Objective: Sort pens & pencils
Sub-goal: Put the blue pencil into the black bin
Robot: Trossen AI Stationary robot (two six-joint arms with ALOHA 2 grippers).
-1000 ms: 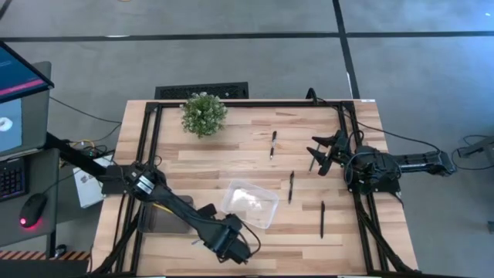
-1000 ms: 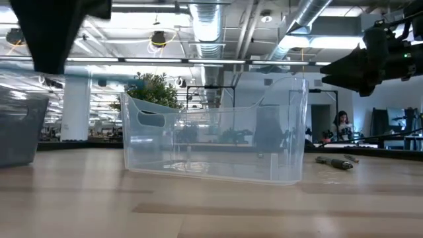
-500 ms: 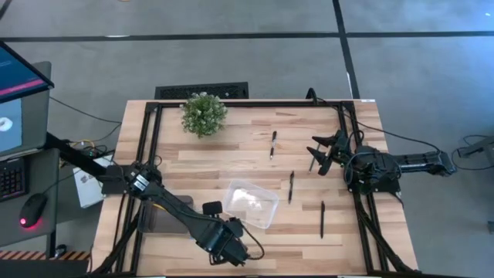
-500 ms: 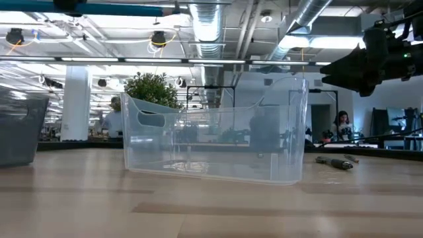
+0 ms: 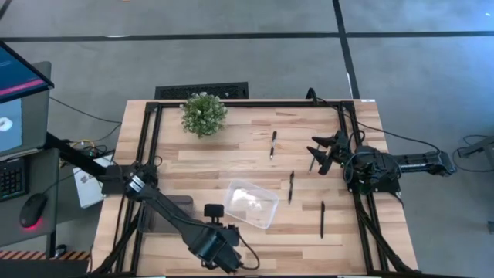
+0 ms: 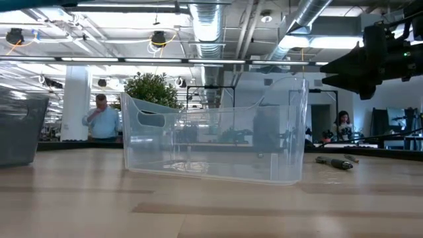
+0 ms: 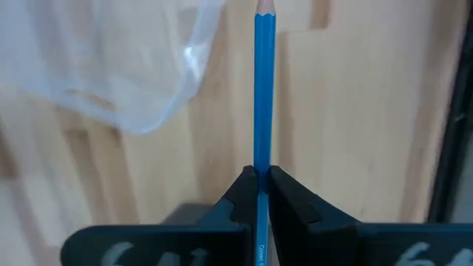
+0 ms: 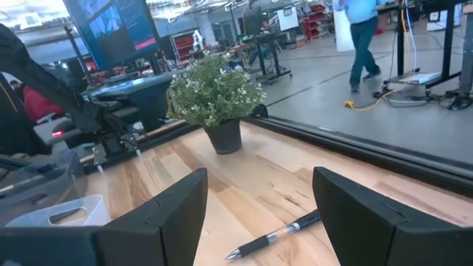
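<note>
My left gripper [image 5: 220, 251] hangs over the table's near edge, pointing down and shut on a blue pencil [image 7: 264, 89]. In the left wrist view the pencil runs from the fingertips out to its sharpened tip [image 7: 264, 6]. Three black pens [image 5: 273, 144] [image 5: 291, 186] [image 5: 322, 219] lie flat on the wood right of centre. A fourth pen [image 8: 273, 236] lies just ahead of my right gripper [image 5: 324, 150], which waits open at the right edge, pointing level. A clear container [image 5: 251, 203] stands mid-table. A dark grey bin [image 5: 164, 216] stands left of it, under my left arm. My left gripper pinches the blue pencil between its two fingertips [image 7: 284, 185], on the shaft near the lettered end [image 7: 263, 166]. The fingers come from above. Most of the shaft sticks out past them to the sharpened tip. The pencil is lifted clear of the wood.
A potted plant [image 5: 204, 114] stands at the far left of the table. Black frame rails [image 5: 150, 139] run along the table's sides. Bare wood lies between the clear container and the near edge. In the low view, people [image 6: 102, 122] stand in the room beyond.
My left gripper has risen with the blue pencil, leaving the top of the low view. It has also drifted a little toward the table's left edge and rolled about its own axis. It has stayed shut on the pencil throughout.
</note>
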